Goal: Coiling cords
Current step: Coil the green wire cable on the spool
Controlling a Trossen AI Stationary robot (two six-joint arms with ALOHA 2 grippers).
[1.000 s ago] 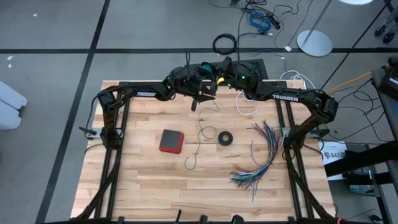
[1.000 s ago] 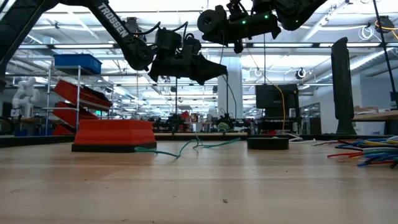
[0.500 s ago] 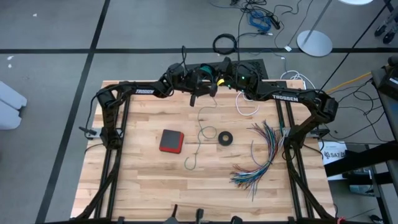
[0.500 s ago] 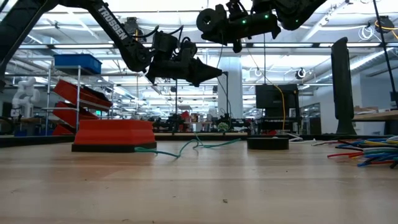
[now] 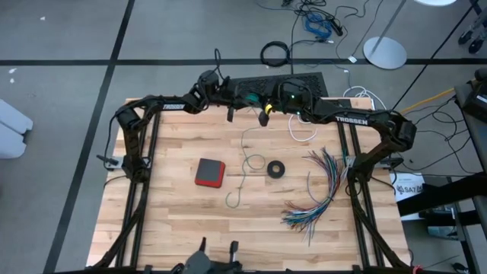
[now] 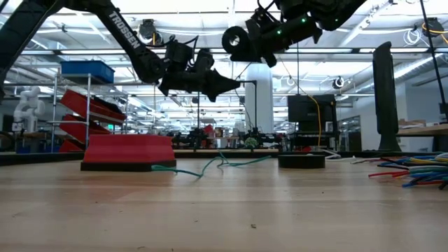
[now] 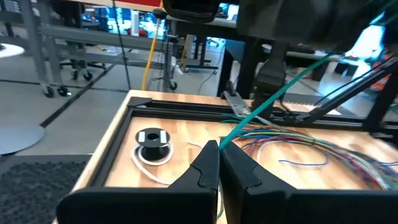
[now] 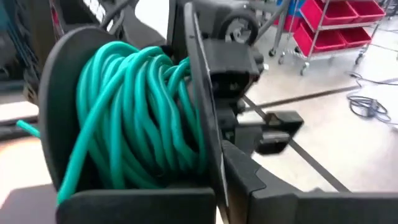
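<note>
Fingers of the left gripper (image 7: pixel 214 152) have just clamped shut on the thin teal-green cord (image 7: pixel 273 99), ready to feed another wrap onto the black spool (image 8: pixel 134 118) held in the closed right gripper (image 5: pixel 268 103).

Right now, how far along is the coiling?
Done: many turns of the teal cord sit on the black spool, held by the right gripper.
In hand: left gripper, jaws shut on the cord.
Left: the tail on the table, and the white cord, uncoiled.
</note>
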